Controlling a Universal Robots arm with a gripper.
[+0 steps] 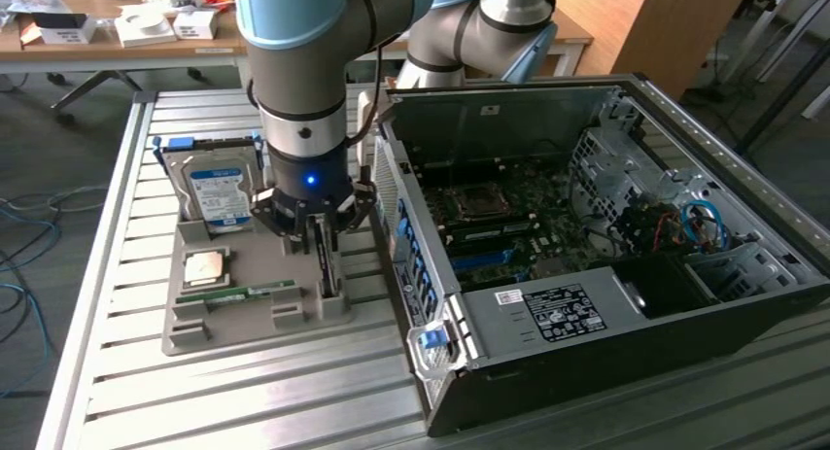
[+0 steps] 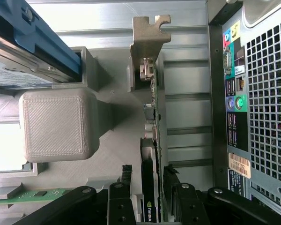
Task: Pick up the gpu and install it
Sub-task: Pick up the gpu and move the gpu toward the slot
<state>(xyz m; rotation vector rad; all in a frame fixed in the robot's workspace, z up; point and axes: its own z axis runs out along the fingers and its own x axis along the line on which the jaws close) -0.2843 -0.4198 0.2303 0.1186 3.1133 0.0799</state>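
Gpu (image 2: 149,187) stands on edge in grey tray (image 1: 259,326), centre-left of exterior view, beside open computer case (image 1: 584,319). My gripper (image 1: 315,244) sits directly above, jaws apart, straddling card's upper edge. Slim gap shows beside one finger (image 2: 126,177); card not clamped.

Arm (image 1: 305,81): grey metal cylindrical segments with glossy light-blue joint caps (image 1: 330,13), a thin black cable (image 1: 377,51) along its side, a black wrist section with a small lit blue light (image 1: 309,181), and a black gripper (image 1: 317,244) of linked bars with round pivot screws (image 2: 181,186).
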